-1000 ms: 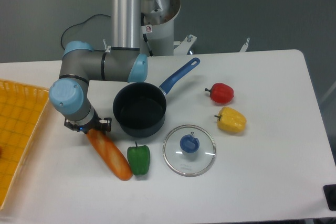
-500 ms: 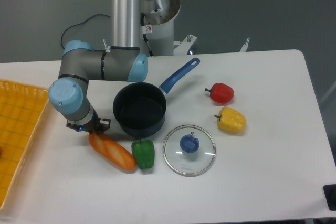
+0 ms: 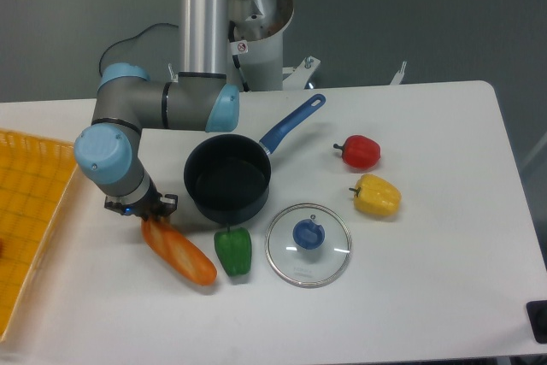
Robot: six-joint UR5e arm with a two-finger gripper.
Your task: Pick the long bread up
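Note:
The long bread is an orange-brown loaf lying diagonally in front of the black pot, its lower right end close to the green pepper. My gripper points down over the loaf's upper left end and is shut on it. The arm's wrist hides most of the fingers. I cannot tell whether the loaf's far end still touches the table.
A glass lid with a blue knob lies right of the green pepper. A red pepper and a yellow pepper sit further right. A yellow basket occupies the left edge. The pot's blue handle points back right.
The loaf swung about its gripped end, first flatter, now steeper again. It nudged the green pepper slightly right and back. The wrist shifted a little left.

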